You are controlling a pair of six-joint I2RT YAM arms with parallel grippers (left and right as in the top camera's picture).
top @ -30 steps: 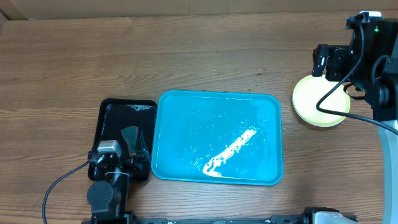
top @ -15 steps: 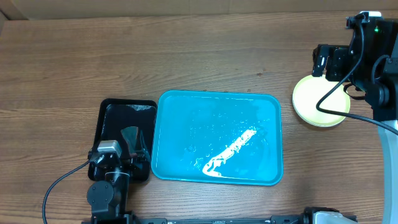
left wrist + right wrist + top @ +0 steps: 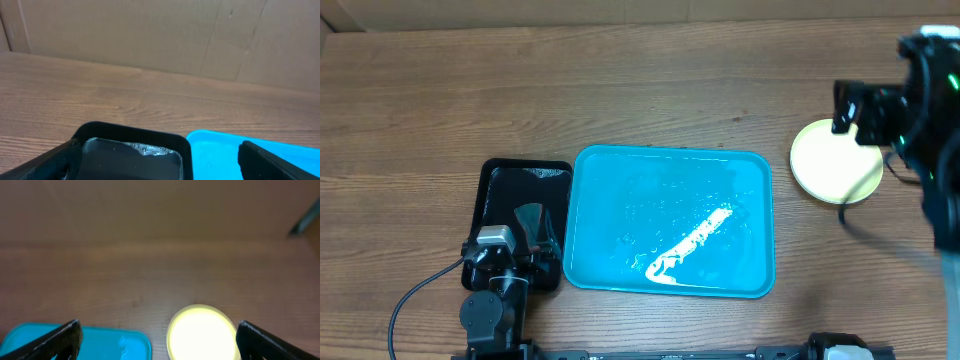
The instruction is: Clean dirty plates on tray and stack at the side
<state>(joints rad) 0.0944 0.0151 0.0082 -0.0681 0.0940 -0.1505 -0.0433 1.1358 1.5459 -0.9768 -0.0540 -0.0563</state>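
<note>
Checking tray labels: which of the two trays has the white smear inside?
The large cyan tray in the middle of the table: a white smear runs diagonally across its floor. The smaller black tray beside it has no such streak.

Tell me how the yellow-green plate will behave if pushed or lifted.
The yellow-green plate looks like thin plastic, probably light and stiff. Lying flat on the wooden table, it would likely slide rather than tip. Its low rim may be awkward to pinch.

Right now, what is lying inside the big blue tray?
Only a white smear lies inside the blue tray, nothing else. From overhead nothing covers its floor, so nothing is hidden.
</note>
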